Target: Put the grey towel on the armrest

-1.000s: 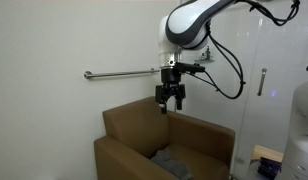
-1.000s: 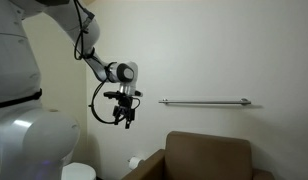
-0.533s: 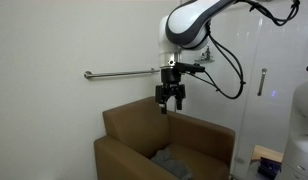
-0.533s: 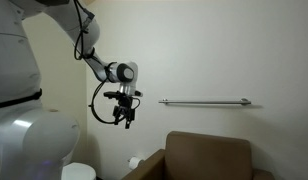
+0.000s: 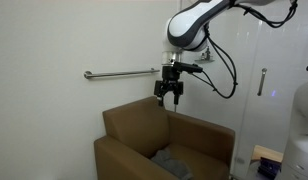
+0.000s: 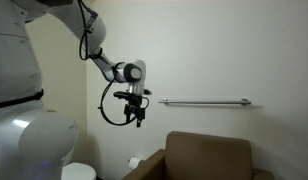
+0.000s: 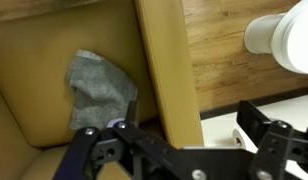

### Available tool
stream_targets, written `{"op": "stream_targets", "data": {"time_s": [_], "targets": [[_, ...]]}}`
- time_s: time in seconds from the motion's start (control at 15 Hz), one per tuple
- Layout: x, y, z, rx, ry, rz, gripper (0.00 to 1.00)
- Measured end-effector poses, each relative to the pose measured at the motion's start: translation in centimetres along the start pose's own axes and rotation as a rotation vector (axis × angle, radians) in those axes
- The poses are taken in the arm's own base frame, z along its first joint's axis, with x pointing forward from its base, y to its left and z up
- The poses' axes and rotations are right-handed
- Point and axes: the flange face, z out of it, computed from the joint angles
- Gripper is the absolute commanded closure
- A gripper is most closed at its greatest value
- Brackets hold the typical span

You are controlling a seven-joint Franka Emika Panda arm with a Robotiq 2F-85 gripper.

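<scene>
A grey towel (image 5: 172, 161) lies crumpled on the seat of a brown armchair (image 5: 134, 130); it also shows in the wrist view (image 7: 98, 88). My gripper (image 5: 170, 98) hangs high above the chair, open and empty; it also shows in an exterior view (image 6: 136, 119). In the wrist view the gripper (image 7: 179, 135) is over the chair's armrest (image 7: 164, 60), with the towel to the left of it. The armrest also shows in an exterior view (image 5: 124, 158).
A metal grab rail (image 5: 119, 73) runs along the wall behind the chair, also in an exterior view (image 6: 204, 102). A white roll (image 7: 279, 38) hangs on the wall beside the chair. A glass panel (image 5: 264, 90) stands beside the chair.
The gripper has shifted sideways, toward the rail in one exterior view. The towel has not moved.
</scene>
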Motion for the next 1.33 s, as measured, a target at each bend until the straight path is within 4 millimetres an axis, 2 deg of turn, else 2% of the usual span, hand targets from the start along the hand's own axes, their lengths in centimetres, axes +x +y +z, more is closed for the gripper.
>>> {"op": "stream_targets", "data": {"time_s": [0.4, 0.53, 0.67, 0.8, 0.93, 1.33], "targets": [[7.0, 9.2, -2.2, -0.003, 0.049, 0.092, 0.0], [9.8, 12.0, -1.5, -0.005, 0.037, 0.131, 0.0], [12.6, 14.0, 0.3, -0.005, -0.002, 0.157, 0.0], [14.6, 14.8, 2.2, 0.006, -0.054, 0.168, 0.0], [15.6, 14.7, 2.8, 0.006, -0.07, 0.168, 0.0], [15.7, 14.6, 2.6, 0.004, -0.073, 0.164, 0.0]]}}
